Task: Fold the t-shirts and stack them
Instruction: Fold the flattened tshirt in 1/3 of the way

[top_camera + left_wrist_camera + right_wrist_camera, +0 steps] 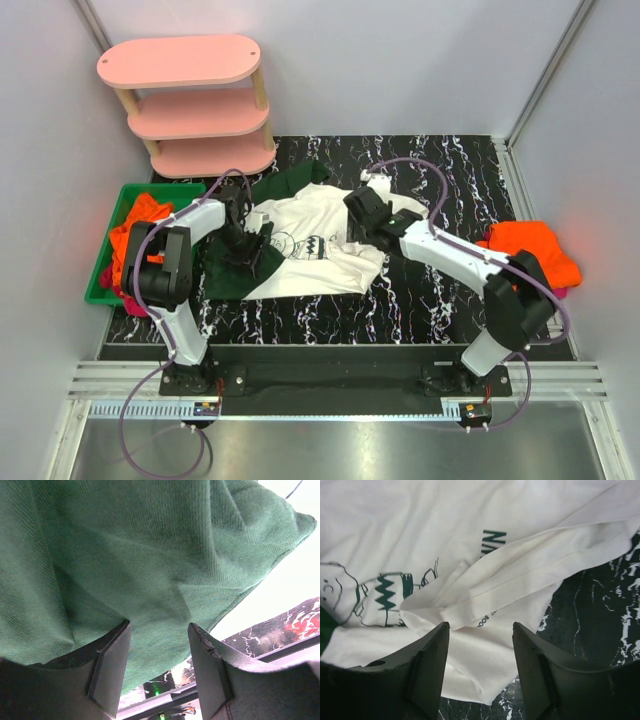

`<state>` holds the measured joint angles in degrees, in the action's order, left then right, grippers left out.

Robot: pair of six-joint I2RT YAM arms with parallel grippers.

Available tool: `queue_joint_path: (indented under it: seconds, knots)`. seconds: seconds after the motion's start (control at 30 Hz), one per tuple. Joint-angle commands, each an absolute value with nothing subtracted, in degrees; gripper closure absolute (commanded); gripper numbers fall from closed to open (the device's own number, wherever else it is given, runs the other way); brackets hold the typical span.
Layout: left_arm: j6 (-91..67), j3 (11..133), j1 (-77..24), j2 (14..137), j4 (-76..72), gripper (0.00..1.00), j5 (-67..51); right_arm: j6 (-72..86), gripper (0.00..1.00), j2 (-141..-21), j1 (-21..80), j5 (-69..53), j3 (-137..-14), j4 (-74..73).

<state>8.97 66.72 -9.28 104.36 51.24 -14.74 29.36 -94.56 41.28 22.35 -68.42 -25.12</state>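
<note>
My right gripper (480, 627) is closest. Its two jaws stand wide apart and hold nothing. A folded edge of the white t-shirt (470, 600) lies just past the tips, in line with the gap. My left gripper (157, 627) is wide too, and the dark green sleeve (150, 555) lies across its gap, not pinched.

From above I see the shirt spread on the black marble table (440, 300) between both arms. An orange t-shirt (530, 250) lies at the right edge. On the left is a green bin (128, 195) heaped with orange cloth (135, 235). A pink shelf (190, 100) stands at the back.
</note>
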Motion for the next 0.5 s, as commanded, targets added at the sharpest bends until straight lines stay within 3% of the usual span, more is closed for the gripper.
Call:
queue_joint_path:
  seconds: [0.0,0.2,0.47]
  knots:
    - [9.14,66.01,-9.32,103.8,50.54,0.44,-14.33,36.54,0.41,-90.0,39.39,34.53,-68.2,-28.46]
    - [9.23,66.27,-9.32,104.15,50.45,0.44,-14.33,42.8,0.51,-95.53,30.95,28.05,-67.06,-33.14]
    - [9.05,65.92,-9.32,103.89,50.36,0.44,-14.68,42.45,0.53,-100.63,30.76,20.31,-68.03,-27.6]
